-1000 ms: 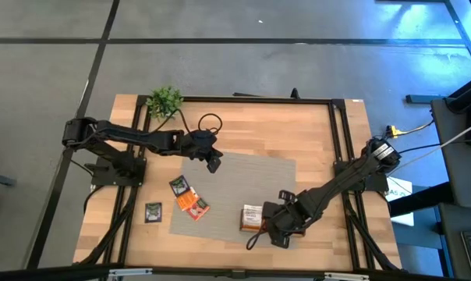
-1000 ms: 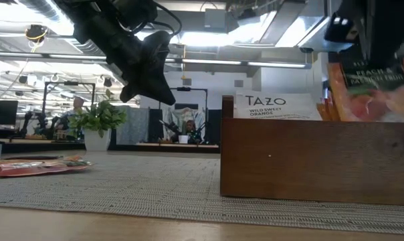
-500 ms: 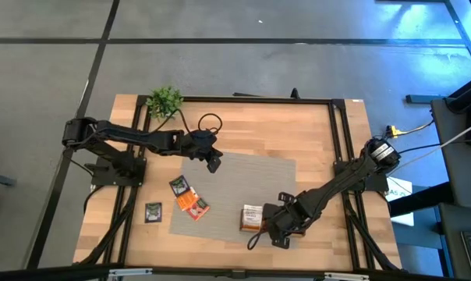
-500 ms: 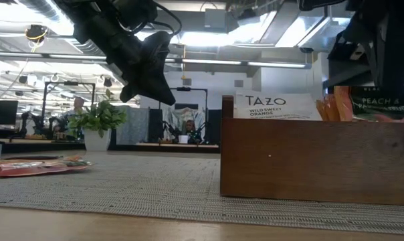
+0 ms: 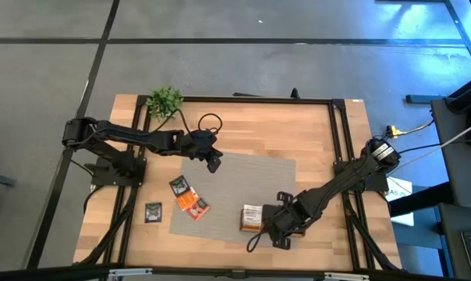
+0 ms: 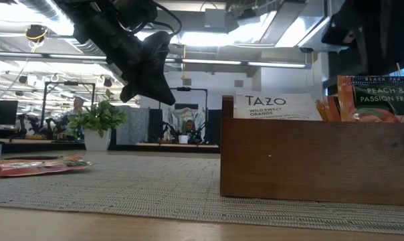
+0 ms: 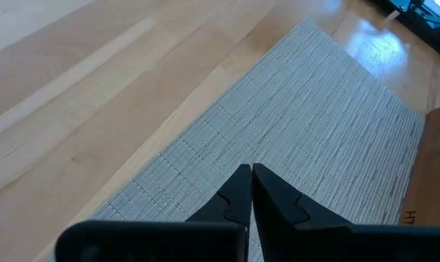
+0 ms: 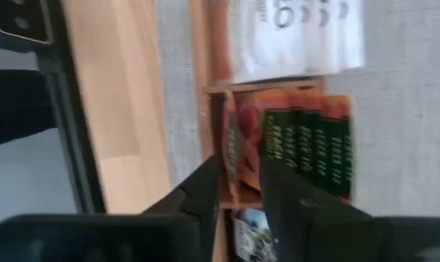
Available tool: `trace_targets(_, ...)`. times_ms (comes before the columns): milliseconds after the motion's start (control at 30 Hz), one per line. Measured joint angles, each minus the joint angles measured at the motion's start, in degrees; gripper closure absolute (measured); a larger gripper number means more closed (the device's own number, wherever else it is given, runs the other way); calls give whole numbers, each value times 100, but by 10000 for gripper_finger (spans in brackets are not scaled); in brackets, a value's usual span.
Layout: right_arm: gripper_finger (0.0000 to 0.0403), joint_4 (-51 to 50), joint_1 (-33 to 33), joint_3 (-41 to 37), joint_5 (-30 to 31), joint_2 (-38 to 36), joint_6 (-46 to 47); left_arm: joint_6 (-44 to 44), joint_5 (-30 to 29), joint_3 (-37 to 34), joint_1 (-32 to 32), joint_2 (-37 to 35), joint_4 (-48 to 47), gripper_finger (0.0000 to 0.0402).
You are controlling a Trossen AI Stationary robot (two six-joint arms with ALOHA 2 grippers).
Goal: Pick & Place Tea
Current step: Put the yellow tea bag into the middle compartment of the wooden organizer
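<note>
Right tool (image 8: 238, 191) hangs parted, empty, over the wooden tray (image 6: 309, 161), its peach sachet (image 6: 382, 100) standing filed inside; left tool (image 7: 250, 191), closed, waits above the mat (image 5: 251, 176).

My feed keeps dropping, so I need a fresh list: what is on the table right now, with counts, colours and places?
Mat: one, grey, middle of the table.
Tray: one, dark wood, on the mat's near edge, by the right arm.
Sachets in tray: a packed row, exact count hidden; white-and-orange, and dark green with peach.
Loose sachets: three, one dark at the mat's left edge, one orange and one red just nearer.
Sachet off the mat: one, dark, on bare wood left of the mat.
Plant: one, green, far left corner of the table.
Left tool: shut, empty, above the mat's far left corner.
Right tool: slightly open, over the tray, holding nothing.
</note>
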Motion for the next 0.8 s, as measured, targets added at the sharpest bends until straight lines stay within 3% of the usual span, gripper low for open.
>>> trace_targets(300,284,-909,-67,724,380,1,-181,250,416,1,-77,1,-18,392)
trace_targets(467,292,-943,-284,764,270,1,-372,-27,447,7,-338,-142,-884,392)
trace_targets(633,295,-925,-607,762,187,-35,-751,-328,159,7,-908,-551,-2020,389)
trace_targets(800,296,-326,-1073,762,41,-166,-1246,-909,-49,7,-1870,-933,-2298,392)
